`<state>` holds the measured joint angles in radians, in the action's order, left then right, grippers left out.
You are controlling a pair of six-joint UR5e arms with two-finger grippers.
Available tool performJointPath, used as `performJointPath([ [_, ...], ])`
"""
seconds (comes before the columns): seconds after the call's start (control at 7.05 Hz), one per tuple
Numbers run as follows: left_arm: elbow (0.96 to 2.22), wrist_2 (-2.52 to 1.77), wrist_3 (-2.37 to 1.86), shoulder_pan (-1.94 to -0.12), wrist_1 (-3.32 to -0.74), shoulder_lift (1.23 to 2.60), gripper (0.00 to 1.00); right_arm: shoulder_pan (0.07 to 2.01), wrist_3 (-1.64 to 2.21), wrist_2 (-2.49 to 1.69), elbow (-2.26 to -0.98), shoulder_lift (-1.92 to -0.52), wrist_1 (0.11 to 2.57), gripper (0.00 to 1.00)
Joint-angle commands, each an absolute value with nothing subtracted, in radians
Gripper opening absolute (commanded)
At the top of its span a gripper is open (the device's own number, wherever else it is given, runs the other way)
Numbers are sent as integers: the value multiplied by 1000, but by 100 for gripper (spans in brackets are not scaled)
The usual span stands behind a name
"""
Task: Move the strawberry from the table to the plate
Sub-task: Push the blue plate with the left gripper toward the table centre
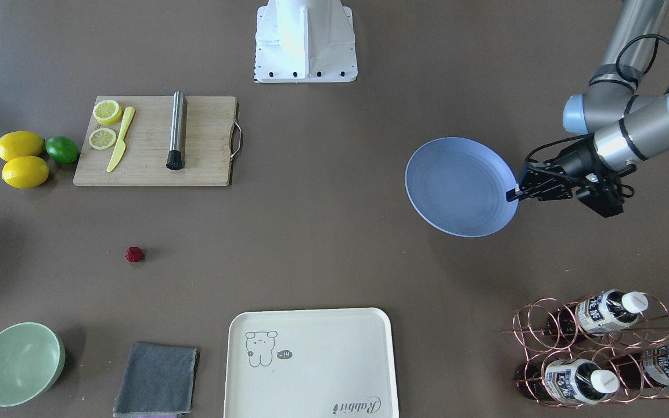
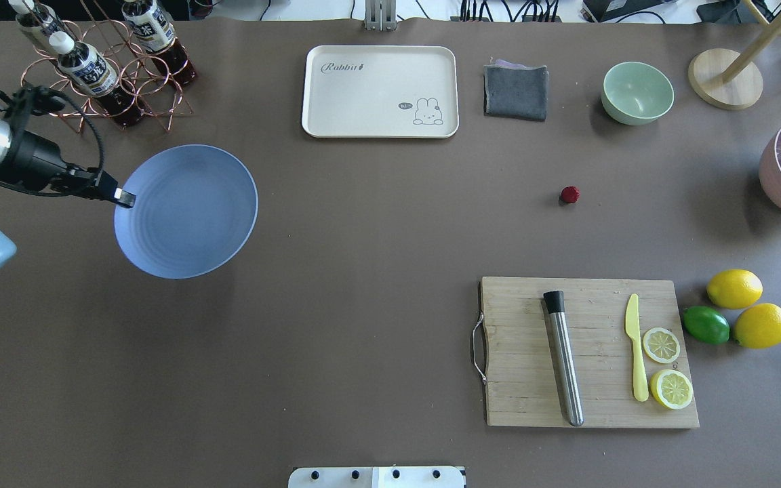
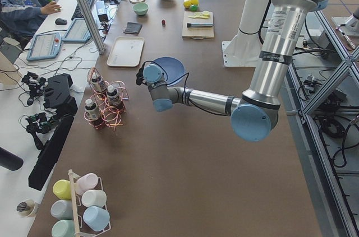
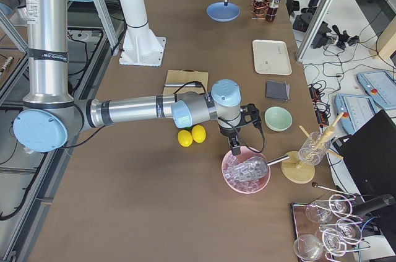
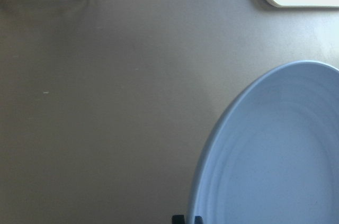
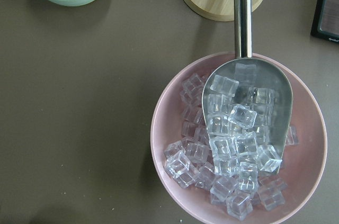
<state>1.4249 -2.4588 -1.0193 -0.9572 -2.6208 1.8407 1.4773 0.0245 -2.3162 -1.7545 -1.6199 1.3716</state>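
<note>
Evidently nothing is delivered: my left gripper (image 1: 513,194) clamps the plate (image 1: 456,186) at its rim, the strawberry (image 1: 134,254) lies on the table (image 1: 323,232) well away from it, unpicked; my right gripper (image 4: 235,148) is empty, though whether it is open I cannot read

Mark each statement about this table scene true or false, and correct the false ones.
1. The strawberry lies on the plate. False: it lies on the table, far from the plate.
2. The left end effector is at the plate's rim. True.
3. Two whole lemons sit beside a lime. True.
4. The green bowl holds the ice cubes. False: they are in the pink bowl.
</note>
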Motion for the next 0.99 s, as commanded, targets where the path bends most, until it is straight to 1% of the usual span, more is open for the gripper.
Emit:
performJointPath([
  [0.0,1422,-2312,-1071,-807,-2541,1960,0,1477,26,-2319,-1752,-1620,1373,100],
  [0.14,1422,-2249,-1074,-749,-2476,2020,0,1477,26,-2319,-1750,-1620,1373,100],
  [0.43,1416,-2145,-1075,-691,-2361,2119,0,1476,26,-2324,-1746,-1620,1373,100],
  [0.85,1367,-2100,-1069,-666,-2327,2173,0,1467,25,-2322,-1738,-1620,1373,100],
])
